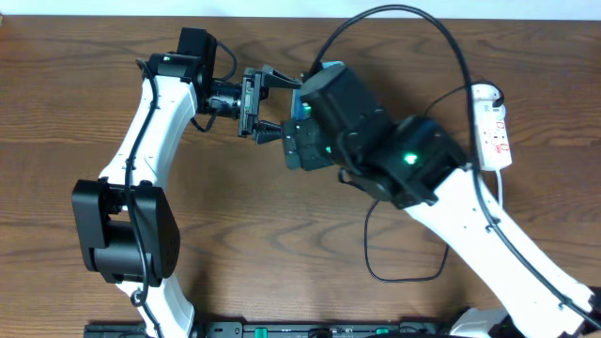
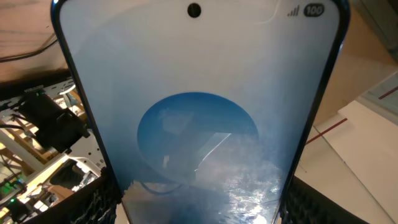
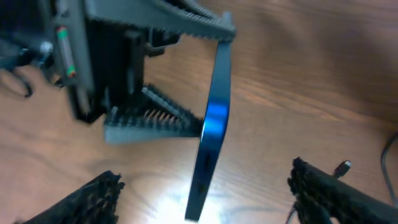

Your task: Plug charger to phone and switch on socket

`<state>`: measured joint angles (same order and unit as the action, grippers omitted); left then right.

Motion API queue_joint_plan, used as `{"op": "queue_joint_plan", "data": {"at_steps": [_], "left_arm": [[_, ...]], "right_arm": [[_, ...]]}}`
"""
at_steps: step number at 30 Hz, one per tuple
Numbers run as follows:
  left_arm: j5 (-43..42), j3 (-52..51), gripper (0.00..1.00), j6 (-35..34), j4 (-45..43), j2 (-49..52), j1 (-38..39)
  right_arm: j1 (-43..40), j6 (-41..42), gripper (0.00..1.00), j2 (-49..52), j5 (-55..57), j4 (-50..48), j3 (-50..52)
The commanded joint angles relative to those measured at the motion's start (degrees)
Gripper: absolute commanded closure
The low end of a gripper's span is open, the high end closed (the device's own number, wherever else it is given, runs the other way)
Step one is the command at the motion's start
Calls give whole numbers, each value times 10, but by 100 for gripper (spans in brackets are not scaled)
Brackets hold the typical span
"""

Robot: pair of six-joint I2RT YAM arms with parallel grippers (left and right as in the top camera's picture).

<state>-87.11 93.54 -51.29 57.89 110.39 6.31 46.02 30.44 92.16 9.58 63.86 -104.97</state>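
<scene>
Left hand (image 3: 214, 78): closed on the phone (image 2: 199, 124), one finger on each long edge. In the left wrist view the lit blue screen fills the frame, facing the palm, with the camera hole at the end farthest from the hand.

Right hand (image 3: 205, 180): wide open, holding nothing between its fingers (image 3: 329, 193). It faces the left hand, with the phone edge-on straight ahead and one end of the phone in the gap between the fingers.

Charger (image 1: 394, 7): the black cable lies on the table, passing under the right arm. A small plug tip (image 3: 342, 166) shows just beside the right-side finger. Contact cannot be determined.

Socket (image 1: 493, 127): lies on the tabletop (image 1: 75, 94), well behind the right hand, beside its arm.
</scene>
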Motion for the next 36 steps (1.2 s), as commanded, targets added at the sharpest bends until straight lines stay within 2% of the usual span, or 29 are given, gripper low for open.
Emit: {"op": "queue_joint_plan", "data": {"at_steps": [1, 5, 8, 17, 24, 31, 36], "left_arm": [[-30, 2, 26, -5, 1, -15, -1], [-30, 2, 26, -5, 1, -15, -1], [-30, 2, 26, -5, 1, -15, -1], [-30, 2, 26, -5, 1, -15, -1], [-30, 2, 26, -5, 1, -15, -1], [-30, 2, 25, -5, 1, -15, -1], [-30, 2, 25, -5, -7, -15, -1]], "right_arm": [[9, 55, 23, 16, 84, -13, -13], [9, 58, 46, 22, 84, -25, -13], [9, 58, 51, 26, 85, -31, -13], [9, 60, 75, 42, 91, -41, -13], [9, 60, 82, 43, 92, -46, -13], [9, 60, 99, 43, 92, -47, -13], [9, 74, 99, 43, 98, -53, -13]]}}
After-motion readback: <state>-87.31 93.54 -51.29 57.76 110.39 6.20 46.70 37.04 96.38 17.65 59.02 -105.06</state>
